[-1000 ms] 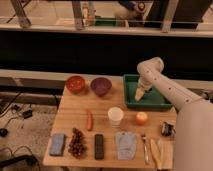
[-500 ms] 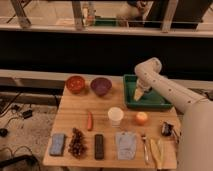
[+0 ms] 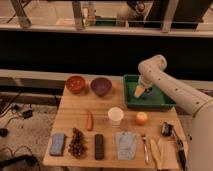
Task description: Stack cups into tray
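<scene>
The dark green tray (image 3: 131, 101) sits at the back right of the wooden table. My gripper (image 3: 141, 89) hangs over the tray's middle at the end of the white arm. The gripper's pale yellow finger (image 3: 138, 91) is above the tray. The white cup (image 3: 115, 116) stands upright on the table in front of the tray's left corner, apart from the gripper.
A red-orange bowl (image 3: 76, 84) and a purple bowl (image 3: 100, 86) stand at the back left. An orange fruit (image 3: 141, 118), carrot (image 3: 90, 120), grapes (image 3: 77, 141), blue sponge (image 3: 57, 143), black remote (image 3: 99, 146), grey cloth (image 3: 125, 145) and cutlery (image 3: 145, 148) lie nearer the front.
The gripper has shifted slightly higher above the tray. Nothing else has moved.
</scene>
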